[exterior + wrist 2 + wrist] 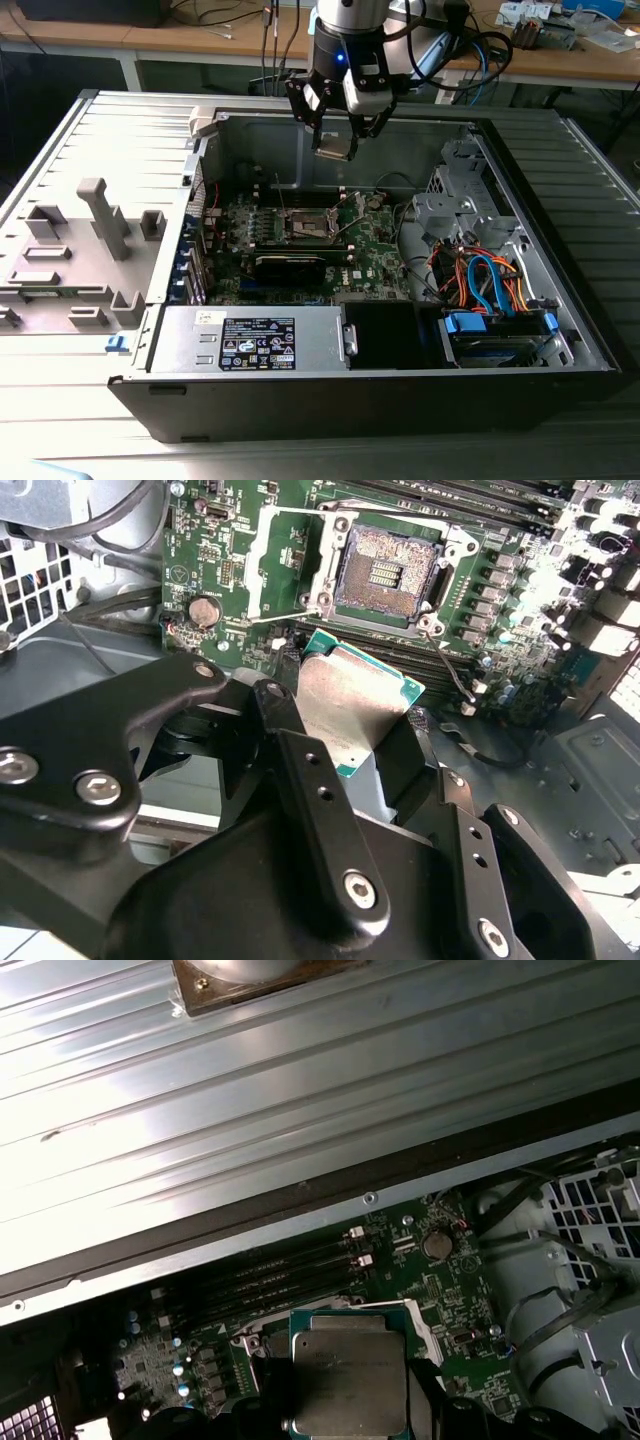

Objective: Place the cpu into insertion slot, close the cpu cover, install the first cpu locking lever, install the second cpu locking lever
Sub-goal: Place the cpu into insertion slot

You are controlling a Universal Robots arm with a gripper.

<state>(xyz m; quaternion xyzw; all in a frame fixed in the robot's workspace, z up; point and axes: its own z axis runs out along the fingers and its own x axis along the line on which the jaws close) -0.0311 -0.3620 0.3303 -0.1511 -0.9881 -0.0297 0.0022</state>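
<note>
The tool (345, 730) is closed on the chip (352, 705), with its black fingers (310, 780) pressed against two opposite edges. The dull metal top of the chip faces the camera in both wrist views (348, 1375). In the exterior view the tool (338, 135) hangs high over the open computer case (560, 330), about level with the case's back wall, and the chip (333, 148) sits at its tip, well clear of everything underneath.

Below the tool and a little way ahead of the chip lies the socket (388, 575). Its brownish pin field is bare and nothing is seated in it. Just beside the socket the cover (290, 565) is swung open, and green board shows through its square window. Thin wire levers (449, 670) stand free at the socket's edges, not hooked down.

Around the socket spreads the green board (230, 550), with a round coin battery (205, 610) near the cover and long black memory slots (290, 1270) further out. Further from the tool, inside the case, are a black card (290, 265), a grey power supply box (250, 340) and a bundle of orange and blue cables (480, 280). Farthest out, the case rests on a ribbed metal worktop (60, 150) that also carries several grey plastic blocks (100, 215).
</note>
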